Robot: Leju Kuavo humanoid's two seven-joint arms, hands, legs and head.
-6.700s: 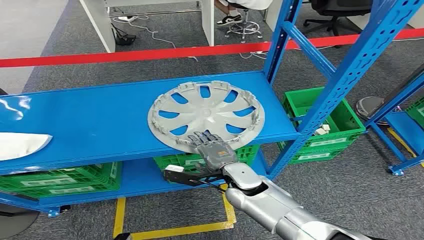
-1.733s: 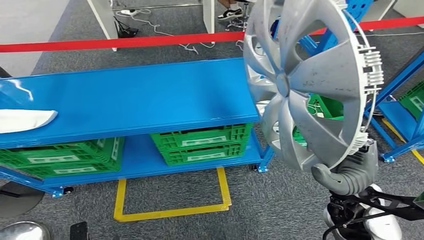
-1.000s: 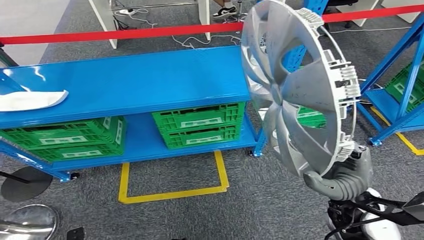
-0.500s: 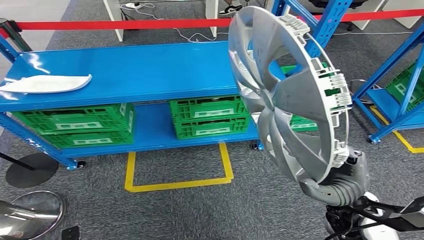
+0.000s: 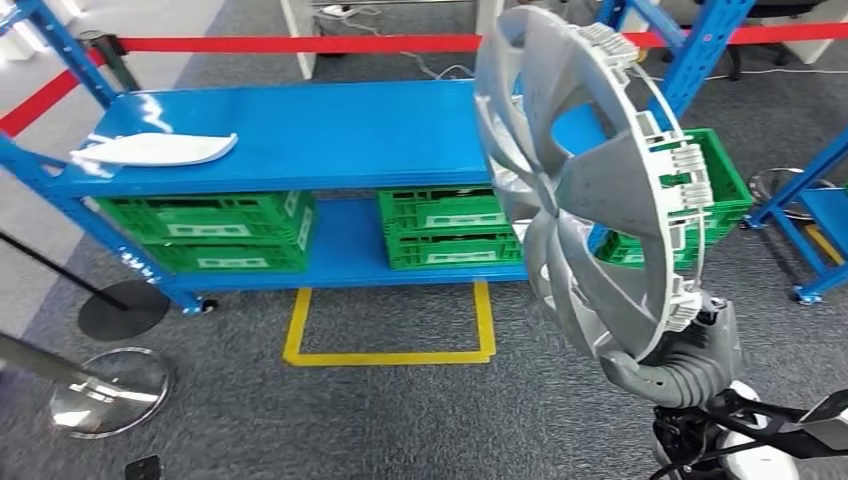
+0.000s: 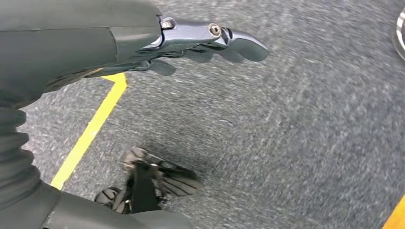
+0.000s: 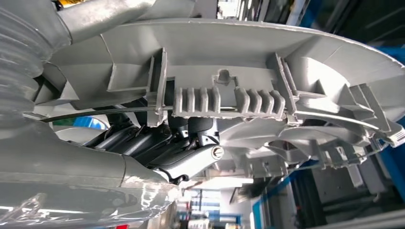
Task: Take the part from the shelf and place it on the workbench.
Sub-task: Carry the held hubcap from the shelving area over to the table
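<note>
My right hand (image 5: 672, 362) grips the wheel cover (image 5: 590, 190) by its lower rim, holding it upright, clear of the blue shelf (image 5: 330, 135). My left hand (image 6: 191, 43) hangs free, fingers loosely extended. Carry steadily; the tall disc could swing and blocks my view.

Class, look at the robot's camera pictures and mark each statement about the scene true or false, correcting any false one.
1. The right hand holds the silver wheel cover by its lower rim. True.
2. The wheel cover lies flat on the blue shelf. False: it is held upright, in front of the shelf.
3. The left hand holds a tool. False: it holds nothing and hangs above the grey carpet.
4. Green crates stand on the shelf's lower level. True.
5. A white part lies at the left end of the upper shelf. True.
</note>
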